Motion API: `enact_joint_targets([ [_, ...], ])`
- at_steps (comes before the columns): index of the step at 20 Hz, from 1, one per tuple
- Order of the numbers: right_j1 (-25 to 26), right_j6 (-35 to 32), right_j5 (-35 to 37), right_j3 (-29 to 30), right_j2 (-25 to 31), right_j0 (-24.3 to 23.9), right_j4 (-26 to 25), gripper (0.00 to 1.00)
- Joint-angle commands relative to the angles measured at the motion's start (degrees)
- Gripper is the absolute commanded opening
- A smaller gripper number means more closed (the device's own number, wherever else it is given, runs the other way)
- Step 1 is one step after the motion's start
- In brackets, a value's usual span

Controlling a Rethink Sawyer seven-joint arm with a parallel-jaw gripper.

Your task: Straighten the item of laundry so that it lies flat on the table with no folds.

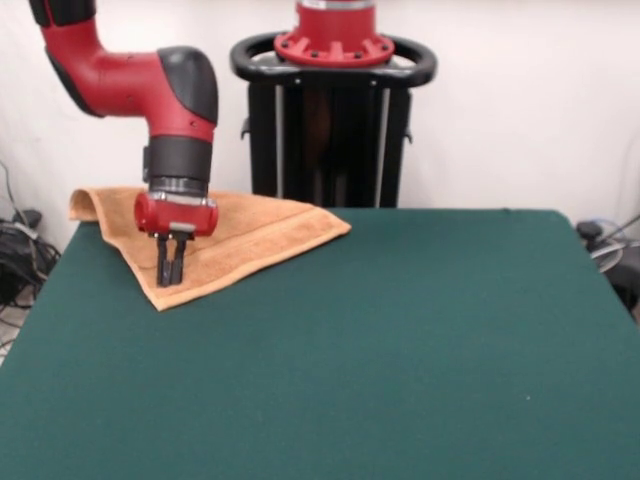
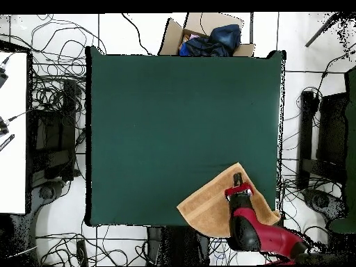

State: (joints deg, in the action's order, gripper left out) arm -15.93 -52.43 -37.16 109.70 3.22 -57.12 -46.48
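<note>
Green table (image 1: 400, 350) | towel (image 1: 260, 235) folded at corner, overhanging edge, partly hidden | gripper (image 1: 170, 275) narrow, tips on towel | cardboard box (image 2: 182, 31) holds blue cloth (image 2: 212, 40)

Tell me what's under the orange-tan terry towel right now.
The orange-tan terry towel lies on the dark green felt table, one corner hanging past the edge. The red and black tool stands over it. Anything beneath the cloth is hidden.
</note>
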Motion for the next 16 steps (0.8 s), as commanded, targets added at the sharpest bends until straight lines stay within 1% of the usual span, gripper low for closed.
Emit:
enact_joint_targets([
  [1,-1.95,-14.79,9.96,1.01,-1.34,1.14,5.23,0.0],
  [5,-2.49,-13.96,12.32,1.17,-2.07,2.51,6.59,0.0],
  [7,-4.08,-12.42,20.35,1.64,-1.58,3.54,8.35,0.0],
  [10,-4.96,-11.0,25.91,2.13,-1.63,4.63,10.16,0.0],
  [11,-5.66,-10.36,28.9,2.49,-1.01,4.4,10.69,0.0],
  [13,-5.96,-9.59,31.88,2.48,-0.52,4.18,11.13,0.0],
  [16,-4.77,-8.57,34.2,1.69,0.15,3.46,10.3,0.0],
])
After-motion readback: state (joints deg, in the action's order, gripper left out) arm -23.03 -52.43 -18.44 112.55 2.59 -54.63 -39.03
